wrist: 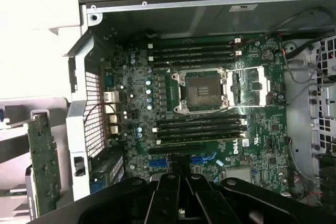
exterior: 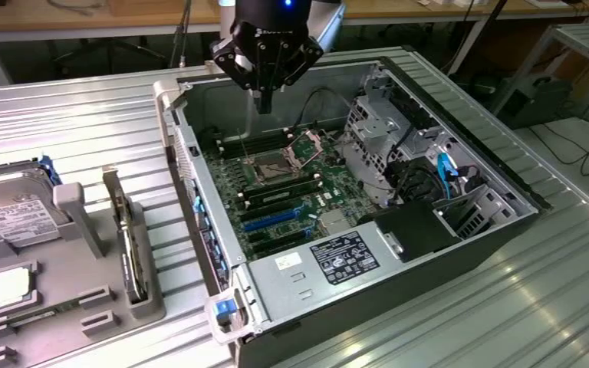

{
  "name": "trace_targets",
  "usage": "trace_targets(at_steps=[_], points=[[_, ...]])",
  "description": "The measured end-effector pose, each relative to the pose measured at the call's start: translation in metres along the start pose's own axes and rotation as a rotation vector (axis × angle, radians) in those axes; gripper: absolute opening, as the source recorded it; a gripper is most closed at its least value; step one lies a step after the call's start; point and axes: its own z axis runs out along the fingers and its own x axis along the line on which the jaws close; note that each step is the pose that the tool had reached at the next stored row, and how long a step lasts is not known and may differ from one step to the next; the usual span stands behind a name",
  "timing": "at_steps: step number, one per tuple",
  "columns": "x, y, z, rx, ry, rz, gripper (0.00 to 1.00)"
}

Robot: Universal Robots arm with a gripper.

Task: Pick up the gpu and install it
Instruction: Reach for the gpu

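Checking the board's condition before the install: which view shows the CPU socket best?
The wrist view: it looks nearly straight down on the CPU socket, so the empty seat and the swung-open retention frame are plain. The exterior view shows the socket at a slant, between the memory slots.

You see the pincer (exterior: 264, 101) hanging pressed together and empty above the open computer case (exterior: 397, 299), near its far wall. The gpu (exterior: 131, 257) stands on edge in the grey holder (exterior: 64, 333) on the counter (exterior: 80, 123), at the exterior view's left of the case.
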Motion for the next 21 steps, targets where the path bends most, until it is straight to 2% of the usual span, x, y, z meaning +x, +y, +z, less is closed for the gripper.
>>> trace_targets(at_steps=[15,21], points=[[0.016,-0.0016,-0.0002,0.0001,0.0009,0.0,0.11],[0.027,-0.0032,0.0,0.0001,0.0023,0.0,0.11]])
